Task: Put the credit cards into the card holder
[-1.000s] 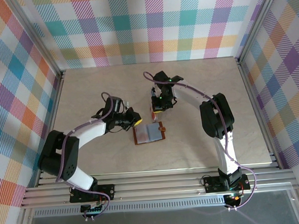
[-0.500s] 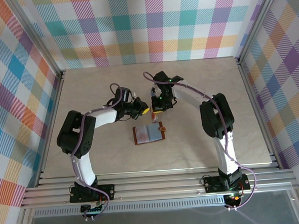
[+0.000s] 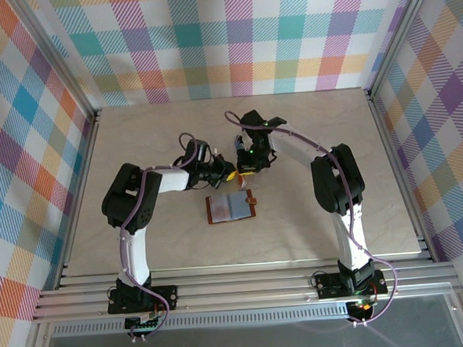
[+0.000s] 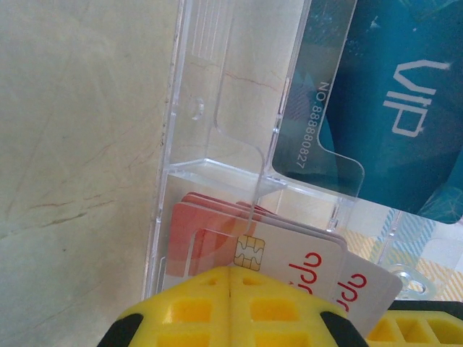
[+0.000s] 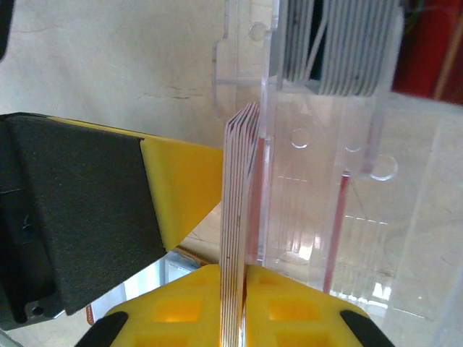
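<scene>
We find the small brown leather fold-over card holder lying open on the pale bench, inside face up, near the ends of both arms but touched by neither. Just beyond it, the left gripper and the right gripper stand together at a clear plastic tray. In the left wrist view the left jaws are pressed together, nothing between them, at the edge of red-and-white chip credit cards lying in one tray compartment. A teal card marked VIP lies past a partition. In the right wrist view the right jaws pinch an edge-on stack of cards beside the tray wall. A yellow finger of the left gripper reaches up to that stack.
</scene>
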### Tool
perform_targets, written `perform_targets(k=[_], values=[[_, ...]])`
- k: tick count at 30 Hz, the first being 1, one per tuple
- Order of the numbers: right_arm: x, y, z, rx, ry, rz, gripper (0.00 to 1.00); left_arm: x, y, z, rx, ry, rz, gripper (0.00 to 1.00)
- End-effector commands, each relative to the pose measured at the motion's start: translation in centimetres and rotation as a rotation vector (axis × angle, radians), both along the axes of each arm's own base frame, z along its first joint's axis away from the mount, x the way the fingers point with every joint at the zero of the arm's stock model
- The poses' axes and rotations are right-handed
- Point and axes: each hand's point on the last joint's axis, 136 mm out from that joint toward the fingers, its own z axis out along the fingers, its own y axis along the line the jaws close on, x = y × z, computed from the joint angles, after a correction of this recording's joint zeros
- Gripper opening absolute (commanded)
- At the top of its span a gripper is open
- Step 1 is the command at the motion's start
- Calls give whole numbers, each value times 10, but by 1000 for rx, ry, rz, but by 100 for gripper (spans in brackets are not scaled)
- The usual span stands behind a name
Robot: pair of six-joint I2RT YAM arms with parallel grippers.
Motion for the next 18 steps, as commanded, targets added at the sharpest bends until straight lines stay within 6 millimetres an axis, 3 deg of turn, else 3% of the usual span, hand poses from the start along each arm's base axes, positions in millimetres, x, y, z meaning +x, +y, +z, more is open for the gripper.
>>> perform_targets(k=[1, 10, 18], values=[[-13, 12, 30, 82, -15, 47, 17, -13, -9, -15, 45, 25, -25, 0], [-15, 14, 42, 134, -18, 42, 21, -16, -1, -27, 106, 38, -12, 0], [-12, 9, 35, 105, -15, 29, 17, -16, -3, -25, 107, 36, -14, 0]])
